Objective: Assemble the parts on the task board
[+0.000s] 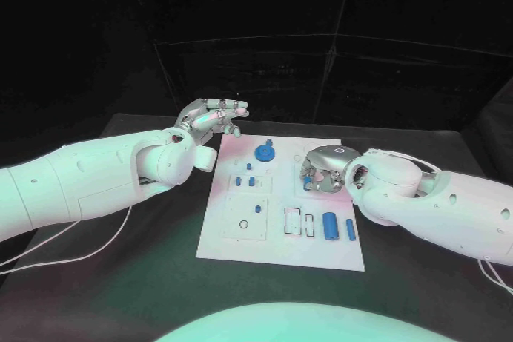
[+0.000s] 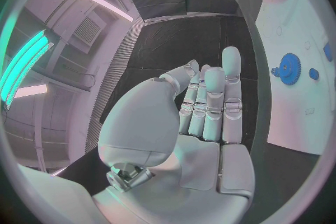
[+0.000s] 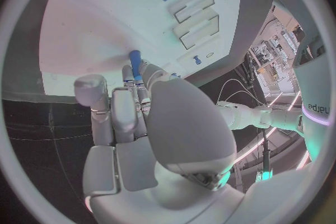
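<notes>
The white task board [image 1: 280,249] lay mid-desk. The left hand [image 1: 210,118] hovered empty, fingers apart, at its far-left corner. The right hand [image 1: 321,171] pinched a small blue peg [image 3: 135,61] over its right side; probably light, rigid, slippery, best held mid-shaft.

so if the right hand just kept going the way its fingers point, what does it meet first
Probably the task board itself. In the right wrist view the right hand pinches a small blue part whose tip points at bare white plate just ahead. Depth is unclear, so I cannot tell whether it already touches.
</notes>
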Controlling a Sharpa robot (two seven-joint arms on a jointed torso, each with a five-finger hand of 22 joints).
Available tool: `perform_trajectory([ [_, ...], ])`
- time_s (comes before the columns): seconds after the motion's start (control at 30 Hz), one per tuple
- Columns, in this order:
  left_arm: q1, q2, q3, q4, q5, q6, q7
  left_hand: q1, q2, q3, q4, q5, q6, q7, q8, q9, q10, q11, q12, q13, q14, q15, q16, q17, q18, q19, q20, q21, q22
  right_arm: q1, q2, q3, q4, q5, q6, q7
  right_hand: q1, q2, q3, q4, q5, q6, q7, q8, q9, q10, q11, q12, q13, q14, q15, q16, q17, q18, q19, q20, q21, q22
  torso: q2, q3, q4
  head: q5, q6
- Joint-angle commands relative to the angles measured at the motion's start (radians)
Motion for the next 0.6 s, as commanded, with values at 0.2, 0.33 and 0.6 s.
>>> perform_trajectory([
  [0.2, 0.002, 0.001, 0.001, 0.0, -0.006, 0.014, -0.001, 0.013, 0.0, 0.002, -0.007, 0.006, -0.003, -0.003, 0.005, -0.001, -0.007, 0.002, 0.008, 0.002, -0.009, -0.001, -0.006, -0.003, 0.012, -0.007, -0.002, -0.004, -0.001, -0.001, -0.005, 0.0, 0.01, -0.013, -0.071, 0.031, 0.013, -0.01, 0.056, -0.027, -0.014, 0.037, 0.001, 0.003, 0.002, 0.045, -0.006, -0.01, 0.006, 0.027, -0.009, 0.012, 0.016, -0.013, 0.019, -0.007, 0.022, 0.026, 0.0, 0.0002, 0.0005, 0.0, 0.001],
  [0.33, 0.002, 0.0, 0.001, -0.001, -0.006, 0.014, -0.002, 0.013, 0.0, 0.002, -0.007, 0.006, -0.003, -0.003, 0.005, -0.001, -0.007, 0.002, 0.008, 0.002, -0.009, -0.001, -0.006, -0.004, 0.012, -0.007, -0.002, -0.004, -0.001, -0.002, -0.01, 0.0, 0.017, -0.013, -0.117, 0.041, 0.014, -0.01, 0.082, -0.041, -0.018, 0.05, 0.0, 0.006, 0.002, 0.061, -0.008, -0.015, 0.007, 0.027, -0.013, 0.014, 0.02, -0.014, 0.021, -0.01, 0.026, 0.031, -0.001, 0.0002, -0.0003, 0.0, 0.0],
  [0.6, 0.002, 0.0, 0.001, -0.004, -0.006, 0.014, -0.003, 0.013, 0.0, 0.002, -0.007, 0.006, -0.003, -0.003, 0.005, -0.001, -0.007, 0.002, 0.008, 0.002, -0.009, -0.001, -0.006, -0.004, 0.012, -0.007, -0.002, -0.004, -0.001, -0.002, -0.046, 0.001, 0.061, -0.01, -0.215, 0.056, -0.006, -0.023, 0.129, -0.064, -0.02, 0.059, -0.001, 0.0, 0.0, 0.076, -0.009, -0.035, 0.007, 0.026, -0.014, 0.015, 0.021, -0.014, 0.022, -0.013, 0.032, 0.036, -0.001, -0.0002, 0.0005, -0.001, 0.0],
])
